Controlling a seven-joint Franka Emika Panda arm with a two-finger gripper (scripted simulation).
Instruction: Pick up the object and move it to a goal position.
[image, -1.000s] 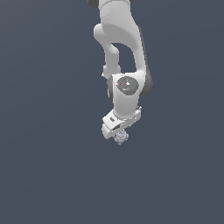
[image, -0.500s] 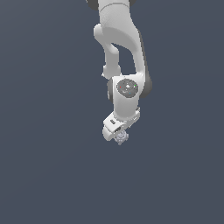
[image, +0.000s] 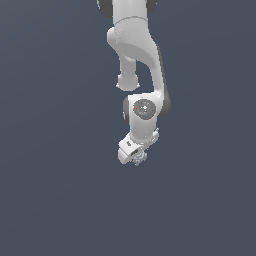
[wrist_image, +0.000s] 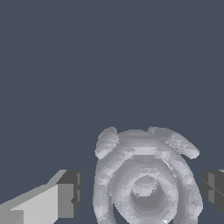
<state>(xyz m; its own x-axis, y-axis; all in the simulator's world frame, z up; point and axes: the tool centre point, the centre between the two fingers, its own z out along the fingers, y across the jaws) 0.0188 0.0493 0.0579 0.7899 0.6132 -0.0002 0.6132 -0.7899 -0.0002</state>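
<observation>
Wrist view, object (wrist_image: 146, 183) ringed, between end effector (wrist_image: 142, 192) fingers, untouched

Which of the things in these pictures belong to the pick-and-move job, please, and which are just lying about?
Part of the job:
- the knobbly pale lump, lying between the jaws, a gap on each side
- the gripper, jaws apart around the lump
- the white arm carrying it

Just lying about:
- nothing else shows; only the plain dark grey ground is in view
</observation>
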